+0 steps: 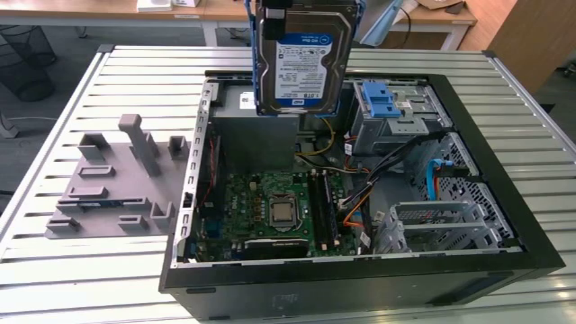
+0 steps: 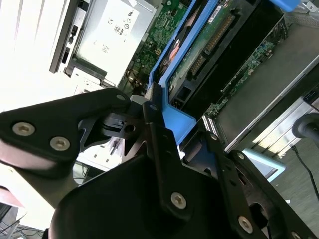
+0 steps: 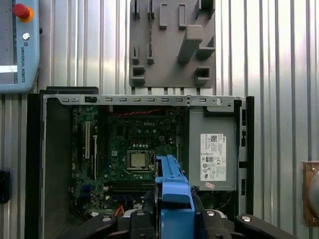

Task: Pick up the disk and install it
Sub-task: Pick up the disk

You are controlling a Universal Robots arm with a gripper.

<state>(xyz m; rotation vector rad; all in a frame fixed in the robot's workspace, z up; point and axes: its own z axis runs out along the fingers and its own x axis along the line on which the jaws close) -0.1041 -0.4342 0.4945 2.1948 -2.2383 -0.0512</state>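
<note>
The disk hangs in the air above the computer case. It stands on end, and its blue-and-white label faces the exterior view. The gripper holds it from above. In the second wrist view, the black fingers are squeezed tight on the blue frame that runs round the disk. In the first wrist view, the same blue frame sits between the fingers, right over the open case.

The case lies on its side on a table made of long metal strips, and its open side faces up.

On the exterior view's left of the case, a grey tray lies flat on the table. It has little walls and posts on it. It sits just beside the case.

Inside the case, on the exterior view's left, is a green board with a square silver chip in the middle.

Past the board, at the far wall of the case, is a grey power box. The bottom end of the disk hangs over it without touching it.

Further to the exterior view's right, inside the case, a blue latch sits on a silver metal box. Black, orange and blue wires run through the case below it.

Nearer the front of the case, on the exterior view's right, is a silver cage with holes in its sides.
</note>
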